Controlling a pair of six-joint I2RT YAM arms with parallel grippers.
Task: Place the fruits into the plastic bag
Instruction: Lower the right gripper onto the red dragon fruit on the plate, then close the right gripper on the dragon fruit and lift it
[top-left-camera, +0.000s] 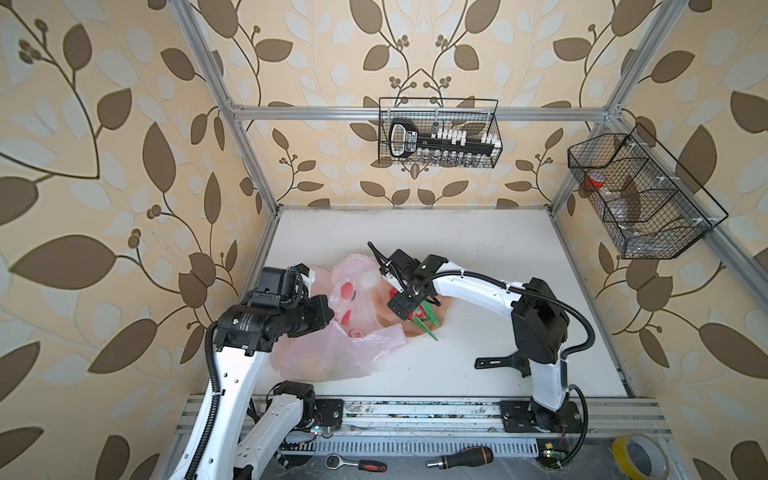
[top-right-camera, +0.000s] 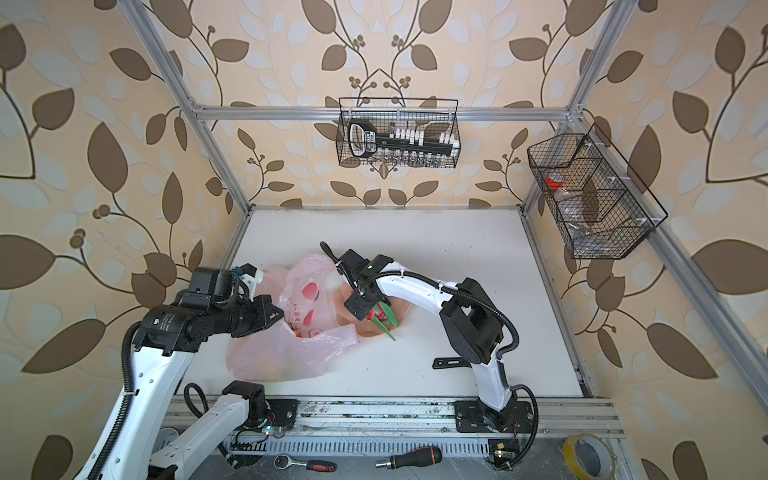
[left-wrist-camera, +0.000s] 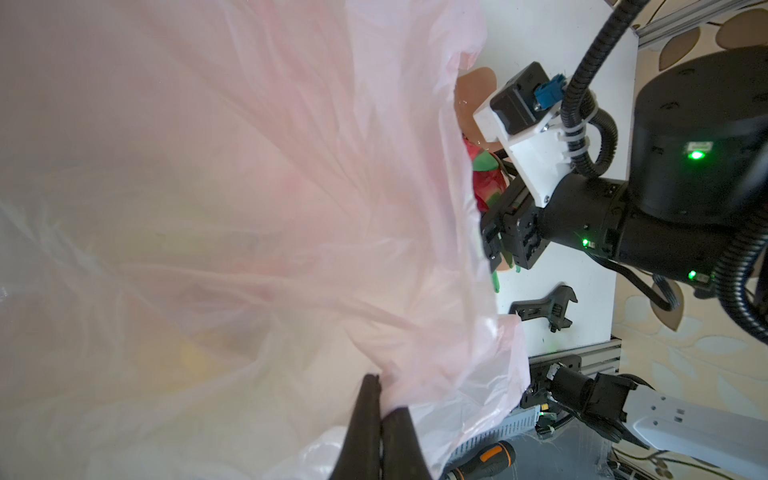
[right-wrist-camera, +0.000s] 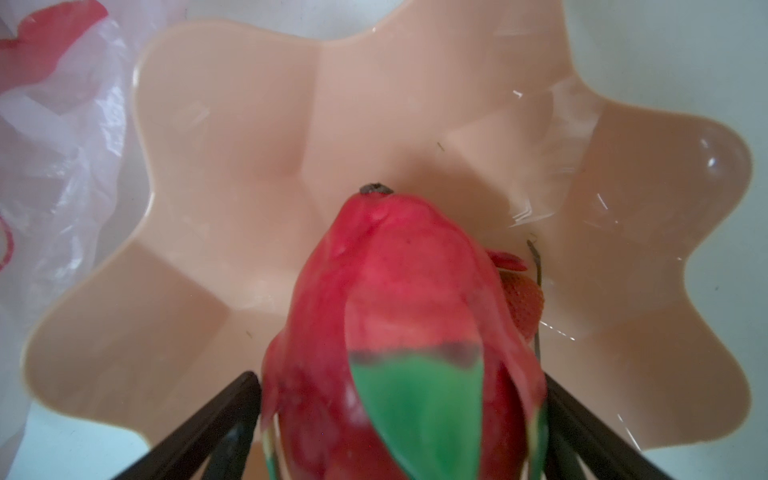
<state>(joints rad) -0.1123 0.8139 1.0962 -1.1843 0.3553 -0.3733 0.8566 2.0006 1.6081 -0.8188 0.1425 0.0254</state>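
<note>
Inspection of the work table (top-left-camera: 478, 257).

Left gripper (left-wrist-camera: 376, 390): clenched on a fold of the plastic bag's edge, seen in the left wrist view, with the film gathered between the closed fingers.

Plastic bag (top-left-camera: 332, 353) (top-right-camera: 282, 357): lay crumpled on the table on the left arm's side, its mouth turned toward the bowl. Red print showed on the film. In the left wrist view a yellow shape (left-wrist-camera: 193, 357) showed dimly through the film; it could not be identified.

Bowl (right-wrist-camera: 187, 104) (top-left-camera: 383, 309): stood on the table just beside the bag, and the bag's edge overlapped its near side in both top views.

Right gripper (right-wrist-camera: 399, 376) (top-left-camera: 417, 311): positioned over the bowl. Its fingers stood wide apart, one at each flank of the dragon fruit (right-wrist-camera: 395, 282) (top-right-camera: 380, 311). Whether they clamped the fruit or merely straddled it could not be told.

Dragon fruit: sat between those fingers, its tip pointing down into the bowl and a green scale reaching past the bowl's rim.

Strawberry (right-wrist-camera: 525, 303): lay in the bowl, partly hidden behind the dragon fruit.

Wrench (top-left-camera: 498, 361): lay flat on the table near the right arm's base, well apart from the bowl.
</note>
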